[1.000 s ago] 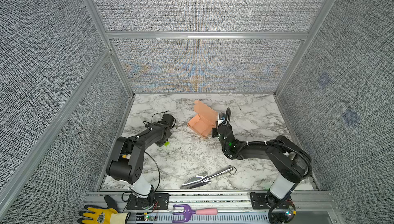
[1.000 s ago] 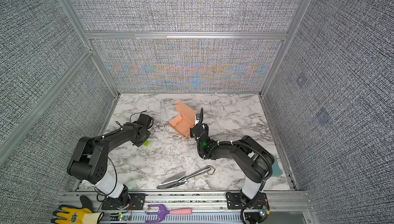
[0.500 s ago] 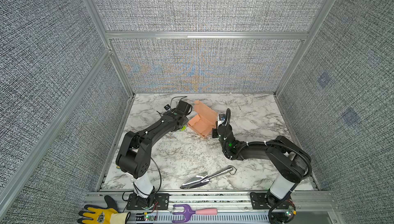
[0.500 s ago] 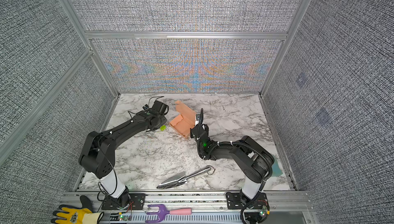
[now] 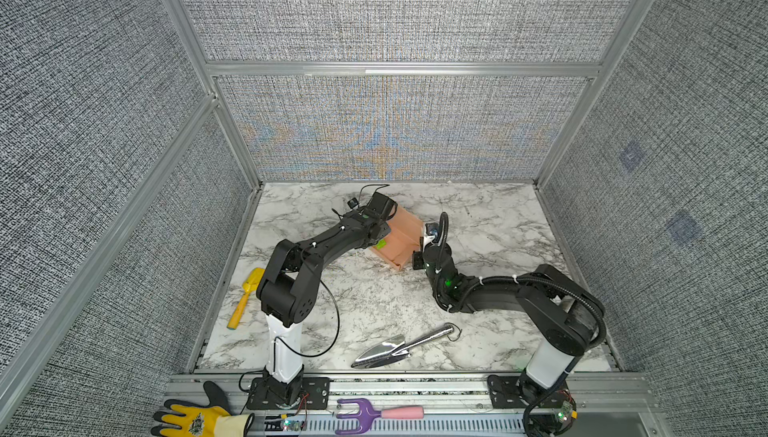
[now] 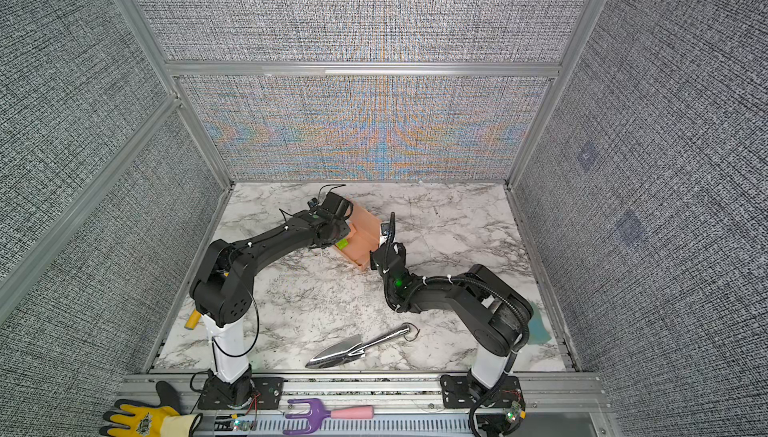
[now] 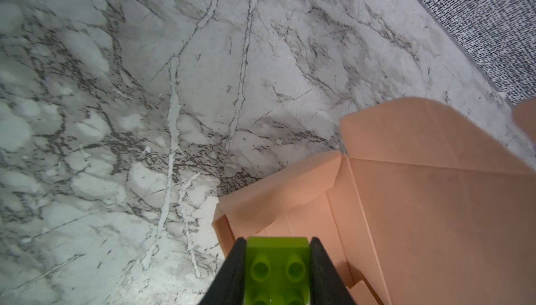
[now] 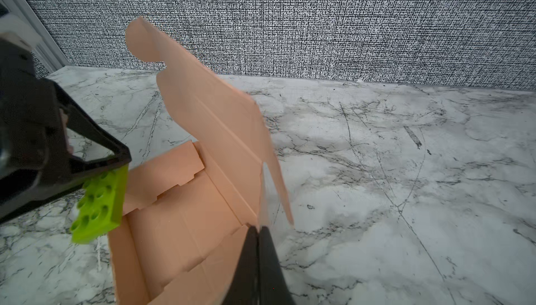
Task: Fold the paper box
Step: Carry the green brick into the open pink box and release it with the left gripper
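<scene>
I look down on the big marble table. My two black arms reach in from the near edge, one on each side.

The paper box sits toward the back of the table, near the middle, right between the two arms. It is pink and open on top like a little tray. Its lid stands up and leans a bit.

A shiny metal trowel lies near the front, well apart from the box.

My right pincer is squeezed tight on the thin side wall of the box, at the corner nearest that arm.

My left pincer is partly closed and holds a green brick between its two fingers. The brick hangs at the left wall of the box, just over the edge. I cannot tell if it touches the card.
</scene>
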Motion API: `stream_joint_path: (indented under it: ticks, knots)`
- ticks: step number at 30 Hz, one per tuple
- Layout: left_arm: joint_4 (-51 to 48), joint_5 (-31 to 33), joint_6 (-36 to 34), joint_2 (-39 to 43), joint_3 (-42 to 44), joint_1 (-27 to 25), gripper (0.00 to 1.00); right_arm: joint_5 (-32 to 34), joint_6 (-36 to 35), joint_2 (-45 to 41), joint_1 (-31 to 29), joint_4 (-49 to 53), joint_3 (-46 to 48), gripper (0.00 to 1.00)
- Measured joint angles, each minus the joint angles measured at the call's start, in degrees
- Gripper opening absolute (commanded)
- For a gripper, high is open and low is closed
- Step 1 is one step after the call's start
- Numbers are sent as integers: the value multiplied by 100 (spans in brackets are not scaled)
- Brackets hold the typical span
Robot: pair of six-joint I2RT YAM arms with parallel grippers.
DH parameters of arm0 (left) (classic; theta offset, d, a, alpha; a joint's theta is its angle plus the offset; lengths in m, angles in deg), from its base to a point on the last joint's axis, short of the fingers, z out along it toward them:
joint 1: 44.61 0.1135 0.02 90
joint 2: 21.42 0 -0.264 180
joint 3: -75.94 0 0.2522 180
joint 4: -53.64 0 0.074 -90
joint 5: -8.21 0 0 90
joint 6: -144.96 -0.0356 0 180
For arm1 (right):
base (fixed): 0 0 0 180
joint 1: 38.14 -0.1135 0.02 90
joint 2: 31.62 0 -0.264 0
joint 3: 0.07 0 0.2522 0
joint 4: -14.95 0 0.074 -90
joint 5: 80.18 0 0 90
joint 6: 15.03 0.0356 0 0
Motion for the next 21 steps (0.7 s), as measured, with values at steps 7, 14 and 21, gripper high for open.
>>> stream_joint_path:
  ticks: [7,14,21]
  knots:
    - [240,-197,15,-234,22,-83,46,0,-46,-20,-24,9,0,0]
    - [369,-304,-50,-177,175,-107,62,7,-59,-22,-39,7,0,0]
    - [623,-168,-496,704,837,-105,65,15,-61,-22,-42,7,0,0]
